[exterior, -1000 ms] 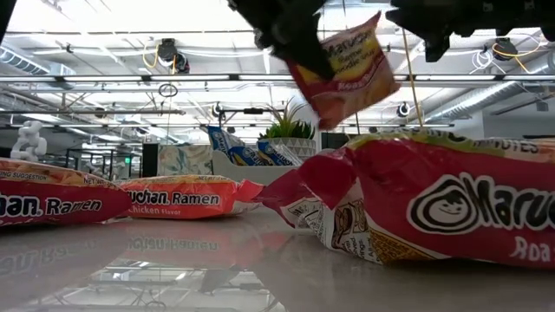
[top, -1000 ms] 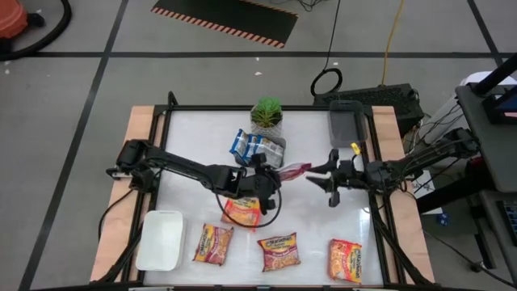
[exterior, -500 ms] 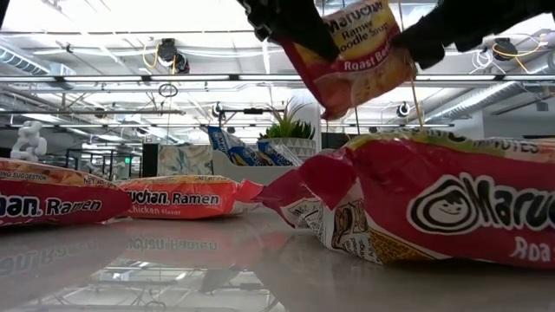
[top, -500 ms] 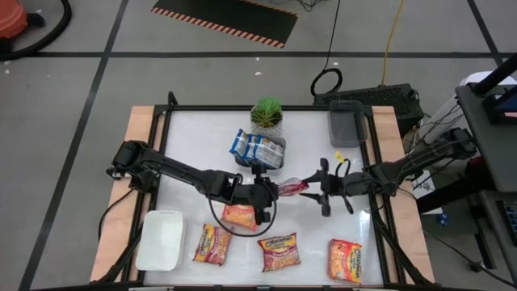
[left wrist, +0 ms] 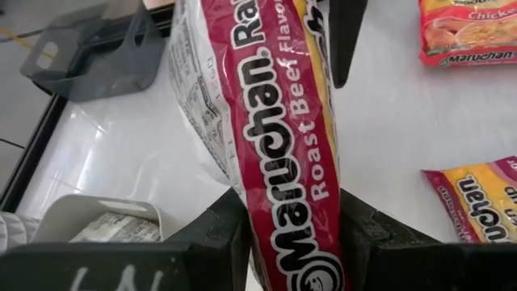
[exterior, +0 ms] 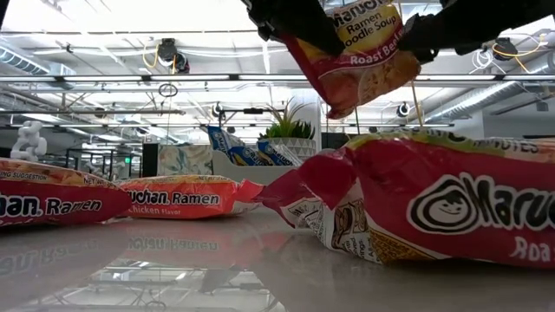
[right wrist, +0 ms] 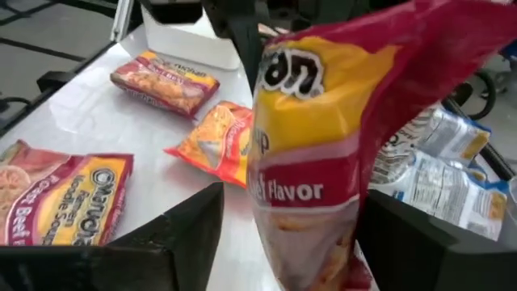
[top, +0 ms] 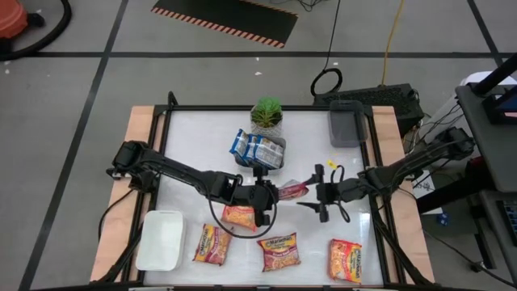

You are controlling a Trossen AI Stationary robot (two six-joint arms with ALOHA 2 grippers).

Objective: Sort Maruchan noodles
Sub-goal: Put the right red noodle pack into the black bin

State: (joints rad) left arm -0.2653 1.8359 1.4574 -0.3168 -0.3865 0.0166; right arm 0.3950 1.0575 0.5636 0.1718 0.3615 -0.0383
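We read "Maruchan Roast Beef Flavor" on the packet (left wrist: 283,153) above bench (top: 194,137) centre. Left hand (top: 271,192) pinches it at 9 o'clock; right hand (top: 321,194) straddles its 3 o'clock end, fingers wide.

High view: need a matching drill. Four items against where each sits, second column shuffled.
1. roast beef packet
2. blue-white packets
3. white tray
4. grey tray

A. table, picture's lower left corner
B. table, picture's upper right corner
C. off the table, pinched in the left gripper
D. beside the plant

Pairs: 1-C, 2-D, 3-A, 4-B
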